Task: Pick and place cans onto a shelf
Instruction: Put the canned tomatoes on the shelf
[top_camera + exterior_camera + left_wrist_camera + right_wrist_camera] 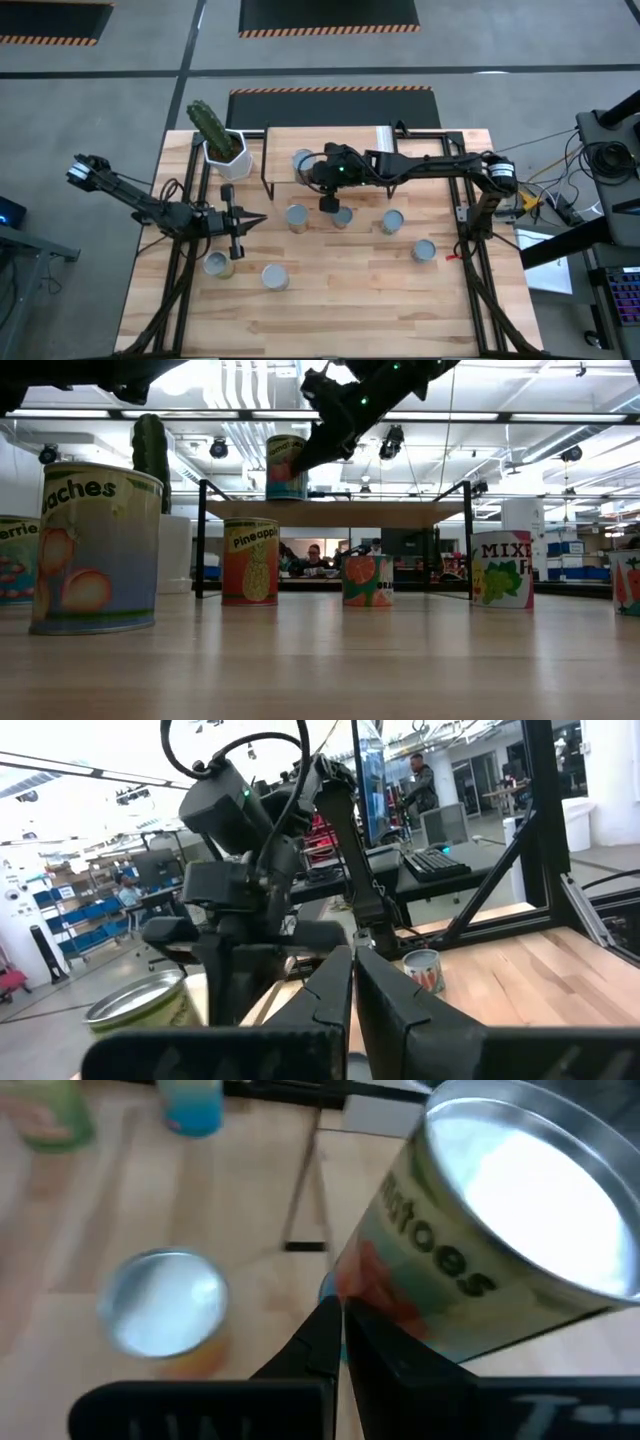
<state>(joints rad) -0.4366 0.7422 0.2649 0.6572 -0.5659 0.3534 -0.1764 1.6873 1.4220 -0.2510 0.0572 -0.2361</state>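
Note:
One can point(303, 160) with a "tomatoes" label point(470, 1260) stands upright on the shelf's light wooden board point(350, 145), near its left end; it also shows in the low view point(285, 467). My right gripper point(340, 1320) is shut and empty, slanting down just right of this can point(303, 458). Several more cans stand on the table: three in a row point(297, 217) point(342, 217) point(392, 221) and others nearer point(424, 250) point(274, 277) point(217, 264). My left gripper point(240, 222) is shut and empty above the table's left side point(352, 985). My right gripper's shut fingertips point(325, 1330) stand right beside the lower side wall point(380, 1295) of the can on the shelf. I cannot tell whether they touch it. The can stands upright on the board.
A white pot with a green cactus point(215, 135) stands at the shelf's left. The shelf's black wire legs point(203, 540) point(468, 540) reach down to the table. Black frame rails run along the table's left and right sides point(470, 260).

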